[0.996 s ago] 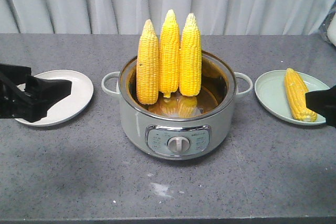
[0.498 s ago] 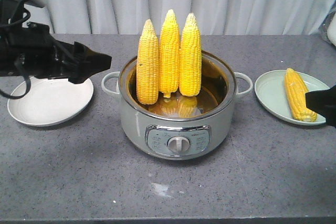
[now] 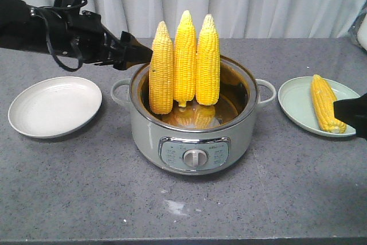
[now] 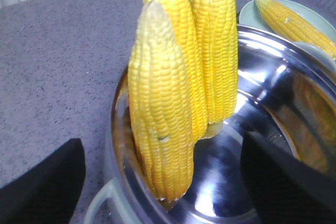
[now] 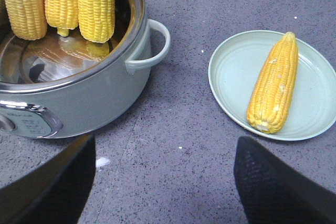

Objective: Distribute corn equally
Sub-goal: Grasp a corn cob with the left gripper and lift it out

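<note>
One cob (image 3: 325, 102) lay plated; three cobs (image 3: 184, 58) stood in the pot (image 3: 195, 136) ahead of the left hand (image 3: 140, 54) — open, empty. The white plate (image 3: 54, 106) behind it held none.

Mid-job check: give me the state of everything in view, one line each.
Pot: lid off, three cobs standing upright inside.
White plate: empty.
Green plate: holds one cob lying flat.
Left gripper: open, at the leftmost cob.
Right gripper: open, holding nothing, beside the green plate.
</note>
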Tool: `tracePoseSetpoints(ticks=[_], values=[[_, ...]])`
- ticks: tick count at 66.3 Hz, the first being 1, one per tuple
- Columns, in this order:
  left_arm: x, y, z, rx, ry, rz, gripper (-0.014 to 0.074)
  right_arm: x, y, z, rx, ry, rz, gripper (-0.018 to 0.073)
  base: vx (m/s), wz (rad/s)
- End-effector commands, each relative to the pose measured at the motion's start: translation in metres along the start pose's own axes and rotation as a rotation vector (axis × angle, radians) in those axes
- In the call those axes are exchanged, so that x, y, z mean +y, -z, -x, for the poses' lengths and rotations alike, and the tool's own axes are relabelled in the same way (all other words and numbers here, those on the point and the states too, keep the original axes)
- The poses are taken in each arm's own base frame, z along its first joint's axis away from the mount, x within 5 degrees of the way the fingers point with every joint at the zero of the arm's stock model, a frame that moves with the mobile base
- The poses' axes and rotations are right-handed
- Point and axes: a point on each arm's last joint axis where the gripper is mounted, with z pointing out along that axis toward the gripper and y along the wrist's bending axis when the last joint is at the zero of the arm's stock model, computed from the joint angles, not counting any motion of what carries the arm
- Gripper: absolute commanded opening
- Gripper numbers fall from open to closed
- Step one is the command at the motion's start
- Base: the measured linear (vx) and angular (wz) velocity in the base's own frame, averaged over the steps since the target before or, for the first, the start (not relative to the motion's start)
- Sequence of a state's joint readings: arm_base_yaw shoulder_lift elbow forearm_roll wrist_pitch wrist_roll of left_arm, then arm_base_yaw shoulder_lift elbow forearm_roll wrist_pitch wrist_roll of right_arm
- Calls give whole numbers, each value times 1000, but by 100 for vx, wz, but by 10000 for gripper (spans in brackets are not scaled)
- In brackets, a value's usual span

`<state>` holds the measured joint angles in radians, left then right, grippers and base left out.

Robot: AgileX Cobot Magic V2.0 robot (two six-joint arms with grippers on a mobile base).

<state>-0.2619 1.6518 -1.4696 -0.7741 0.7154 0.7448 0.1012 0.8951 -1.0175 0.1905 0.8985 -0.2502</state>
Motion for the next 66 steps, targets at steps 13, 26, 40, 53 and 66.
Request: tracePoseSetpoints(ticks=[13,26,40,53,66], values=[[-9,-16,33,-107,-40,-28,587,0,7,12,-93,1,-13,524,0,0],[-4,-39,39,-135,-43,-6,587,-1,7,12,-93,2,-14,524,0,0],[-10,-64,42,-142,-112,-15,587,-1,7,12,-93,2,-14,524,0,0],[-8,-68,41,-137,-146,-11,563,-1,7,12,-93,2,-14,524,0,0],[-10,-64,43,-145,-150,-11,443,-1,7,12,-93,2,-14,524,0,0]])
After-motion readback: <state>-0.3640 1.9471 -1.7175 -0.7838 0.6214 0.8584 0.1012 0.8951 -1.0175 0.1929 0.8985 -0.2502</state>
